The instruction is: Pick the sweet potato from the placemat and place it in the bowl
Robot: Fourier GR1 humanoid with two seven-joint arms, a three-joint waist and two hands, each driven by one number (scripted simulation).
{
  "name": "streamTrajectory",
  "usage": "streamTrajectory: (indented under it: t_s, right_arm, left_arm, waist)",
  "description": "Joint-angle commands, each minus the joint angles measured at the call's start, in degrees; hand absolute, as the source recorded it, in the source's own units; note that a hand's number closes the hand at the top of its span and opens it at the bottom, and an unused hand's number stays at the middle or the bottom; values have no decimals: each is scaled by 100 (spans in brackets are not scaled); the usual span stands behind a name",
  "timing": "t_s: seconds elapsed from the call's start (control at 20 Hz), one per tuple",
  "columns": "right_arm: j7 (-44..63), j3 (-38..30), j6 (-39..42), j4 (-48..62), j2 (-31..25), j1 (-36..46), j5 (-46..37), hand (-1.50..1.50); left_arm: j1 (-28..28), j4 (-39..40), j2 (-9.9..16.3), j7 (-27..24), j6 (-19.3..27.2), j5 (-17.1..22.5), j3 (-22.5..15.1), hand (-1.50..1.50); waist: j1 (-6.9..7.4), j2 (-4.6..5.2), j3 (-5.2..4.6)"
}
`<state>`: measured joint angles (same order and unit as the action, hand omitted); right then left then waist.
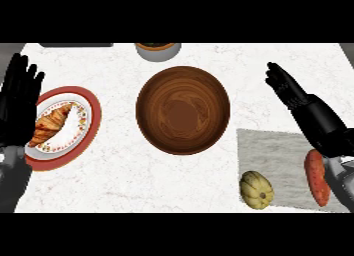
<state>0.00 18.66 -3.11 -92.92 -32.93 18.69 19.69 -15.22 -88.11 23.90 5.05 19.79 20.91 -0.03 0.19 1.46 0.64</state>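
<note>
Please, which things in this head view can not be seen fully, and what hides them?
- Sweet potato: its right side is hidden behind the right forearm.
- Cup-like object at the top: cut off by the view's upper edge.
- Plate with the croissant: its left rim is covered by the left hand.

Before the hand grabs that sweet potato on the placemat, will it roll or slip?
The sweet potato is long and tapered, so it would probably roll sideways if nudged. It looks stiff and smooth-skinned, so it may slip. The grey placemat likely damps rolling.
</note>
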Motion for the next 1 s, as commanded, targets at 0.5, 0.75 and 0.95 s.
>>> streamTrajectory:
  t_s: [0.5,0.75,0.95]
  right_arm:
    - [-1035,-999,-2229,351,496,-2404,-635,-150]
    - [-2802,-1175,-2297,-481,864,-3710,-746,-150]
    - [-1692,-1643,-2597,-1555,258,-3928,-942,-150]
  left_arm:
    - [769,-112,-380,-134,-208,-690,-1142,0]
    - [710,-76,-615,-201,-261,-882,-1440,0]
    - [770,174,-1015,-489,-117,-1228,-1705,0]
  waist:
    - [-568,-248,-29]
    - [-255,-183,-58]
    - [-123,-157,-71]
